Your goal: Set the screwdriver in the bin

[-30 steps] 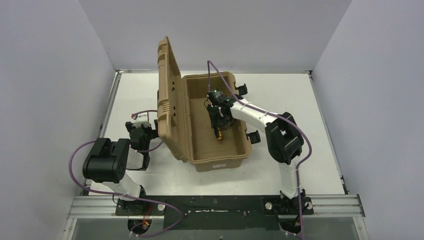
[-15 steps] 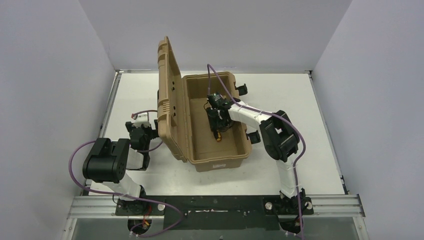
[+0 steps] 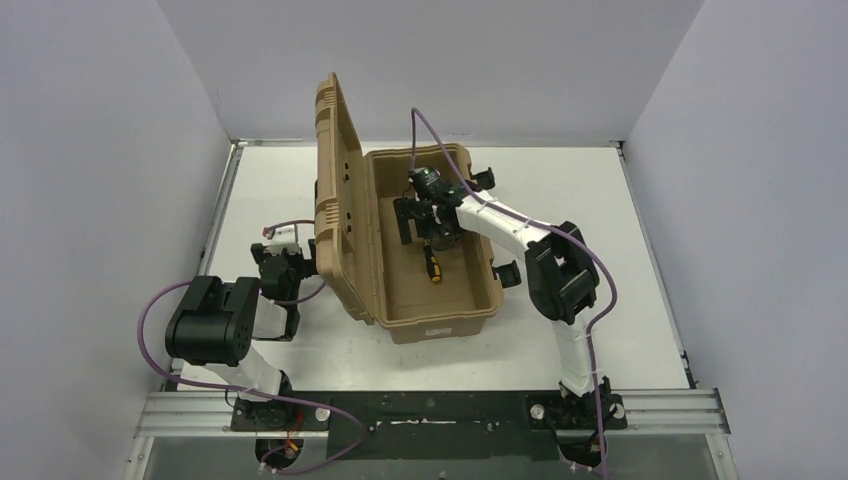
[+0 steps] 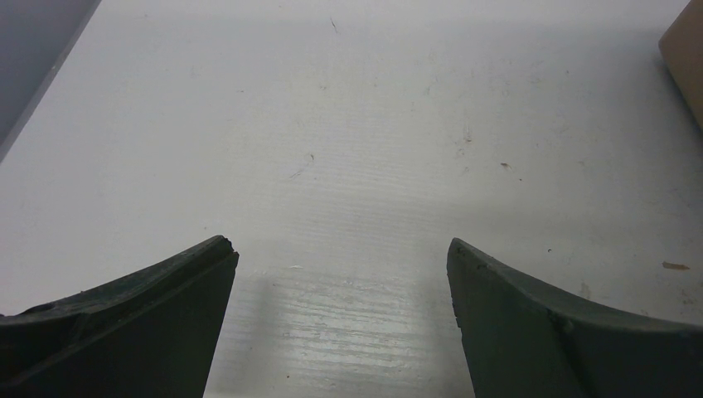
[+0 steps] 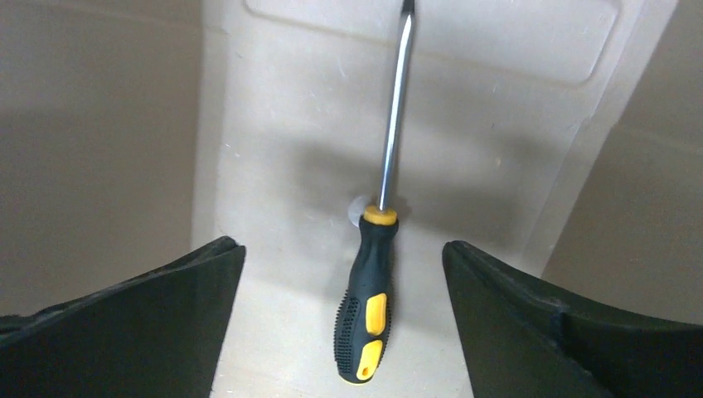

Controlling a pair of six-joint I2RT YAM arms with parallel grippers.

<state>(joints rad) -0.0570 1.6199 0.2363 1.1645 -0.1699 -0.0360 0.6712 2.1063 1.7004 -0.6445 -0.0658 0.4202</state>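
Observation:
The screwdriver [image 3: 432, 264] lies flat on the floor of the tan bin [image 3: 440, 325], whose ribbed lid [image 3: 336, 200] stands up on the left. In the right wrist view its black and yellow handle [image 5: 369, 308] rests between my fingers without touching them, the grey shaft [image 5: 395, 124] pointing away. My right gripper [image 3: 426, 222] hangs open just above it inside the bin, jaws wide [image 5: 340, 245]. My left gripper [image 3: 280, 268] sits left of the lid, low over the white table, open and empty [image 4: 340, 244].
The bin's black latches [image 3: 508, 273] stick out on its right side. The raised lid stands between the two arms. White table [image 3: 620, 230] stretches right of the bin, with grey walls on three sides. A corner of the bin [image 4: 688, 50] shows in the left wrist view.
My right gripper has opened and let go of the screwdriver, which now lies on the bin floor. The gripper has risen and moved slightly toward the back. The left arm is still.

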